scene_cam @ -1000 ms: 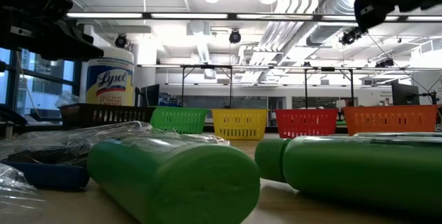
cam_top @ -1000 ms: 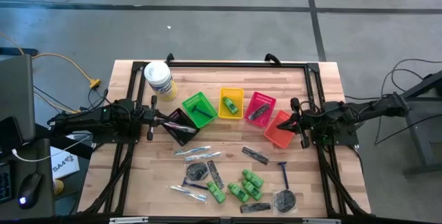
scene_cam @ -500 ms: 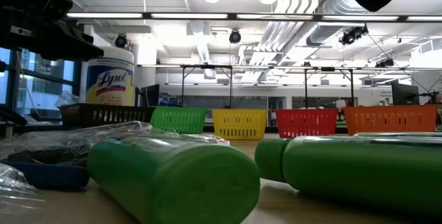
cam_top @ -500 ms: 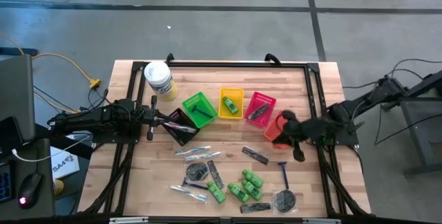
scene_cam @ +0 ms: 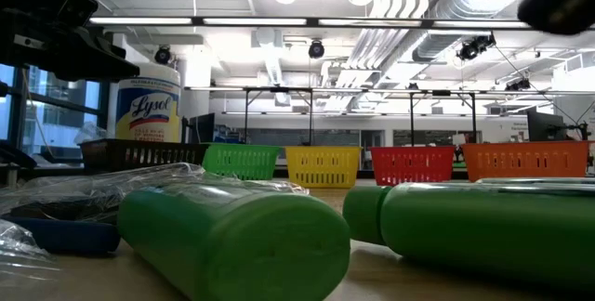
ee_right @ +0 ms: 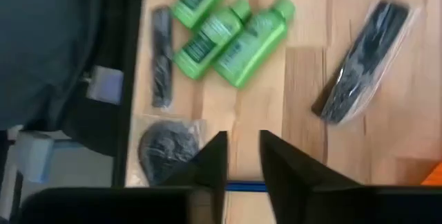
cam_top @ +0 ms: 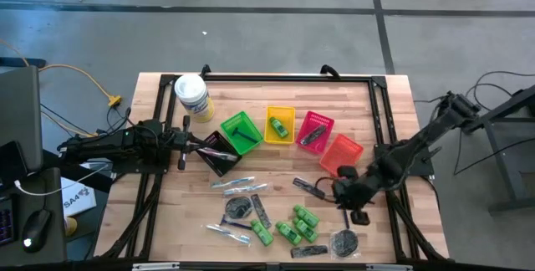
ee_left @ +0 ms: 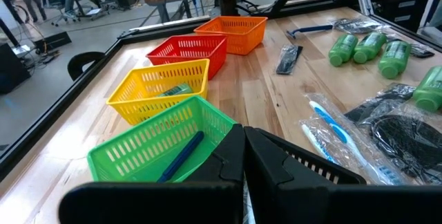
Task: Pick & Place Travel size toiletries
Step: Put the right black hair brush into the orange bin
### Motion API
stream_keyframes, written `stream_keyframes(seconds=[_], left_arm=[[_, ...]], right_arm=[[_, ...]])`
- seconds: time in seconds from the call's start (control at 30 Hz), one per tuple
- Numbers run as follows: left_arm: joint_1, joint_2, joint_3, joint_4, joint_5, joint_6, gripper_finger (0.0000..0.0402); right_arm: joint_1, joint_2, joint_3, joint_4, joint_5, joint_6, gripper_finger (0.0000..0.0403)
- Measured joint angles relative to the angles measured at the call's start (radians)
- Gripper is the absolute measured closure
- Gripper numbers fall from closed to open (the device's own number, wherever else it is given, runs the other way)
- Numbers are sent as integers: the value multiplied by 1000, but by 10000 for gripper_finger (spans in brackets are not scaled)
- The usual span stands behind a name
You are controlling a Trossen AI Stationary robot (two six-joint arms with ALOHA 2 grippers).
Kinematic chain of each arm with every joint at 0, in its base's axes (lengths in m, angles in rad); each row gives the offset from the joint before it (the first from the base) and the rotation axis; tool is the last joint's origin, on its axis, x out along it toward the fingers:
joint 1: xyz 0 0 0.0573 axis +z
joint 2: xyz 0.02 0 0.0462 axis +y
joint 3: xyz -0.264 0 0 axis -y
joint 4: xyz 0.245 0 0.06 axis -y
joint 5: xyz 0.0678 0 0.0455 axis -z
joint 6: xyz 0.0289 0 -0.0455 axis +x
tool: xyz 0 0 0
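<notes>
Hovering over the blue-handled razor [cam_top: 343, 210], our right gripper [cam_top: 349, 197] has its fingers slightly parted and empty. The razor lies on the table just below the orange basket [cam_top: 342, 154], with three green mini bottles [ee_right: 228, 30] and a round dark packet [cam_top: 344, 242] close by. Our left gripper [ee_left: 243, 156] waits shut above the black basket [cam_top: 219, 153]

Wooden table [cam_top: 393, 104], five coloured baskets [cam_top: 281, 124], white tub [cam_top: 191, 95], scattered toiletries [cam_top: 294, 222]
</notes>
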Motion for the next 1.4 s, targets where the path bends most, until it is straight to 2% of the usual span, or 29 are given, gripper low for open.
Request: stream_keyframes(seconds=[0.23, 0.4, 0.77, 1.4], left_arm=[[0, 0, 0, 0, 0, 0, 402], [0, 0, 0, -1, 0, 0, 402], [0, 0, 0, -3, 0, -1, 402], [0, 0, 0, -3, 0, -6, 402]], right_arm=[[62, 199, 0, 108, -45, 35, 209], [87, 311, -1, 167, -48, 33, 172], [103, 450, -1, 226, -68, 32, 189], [148, 467, -1, 308, -91, 60, 230]])
